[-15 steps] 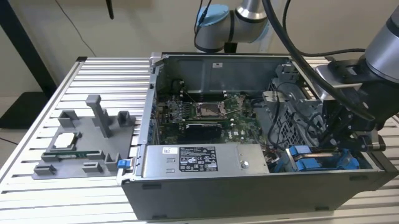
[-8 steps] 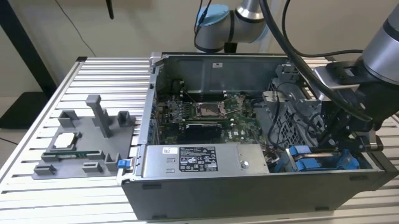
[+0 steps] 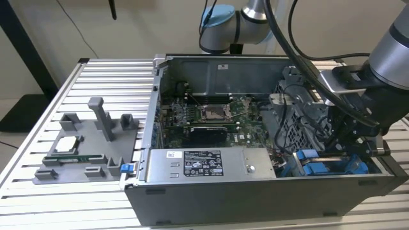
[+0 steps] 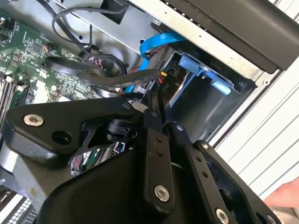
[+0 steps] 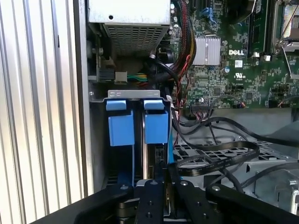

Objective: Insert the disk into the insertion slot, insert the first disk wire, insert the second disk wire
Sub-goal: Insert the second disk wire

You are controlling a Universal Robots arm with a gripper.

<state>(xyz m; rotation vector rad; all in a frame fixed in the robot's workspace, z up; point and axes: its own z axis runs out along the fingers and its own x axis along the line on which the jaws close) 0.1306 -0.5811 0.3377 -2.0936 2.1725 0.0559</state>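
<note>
Two blue tabs stand side by side in the insertion slot, beside the green motherboard. Black cables loop near the gripper.

A cream wall runs behind the scene, evenly lit, with a thin dark cable hanging down it. A black post leans across the wall at the exterior view's left, ending at a dark base on the pale floor. In front stands a table of ribbed silver aluminium slats, bright in the even light; its slats also show in both wrist views
</note>
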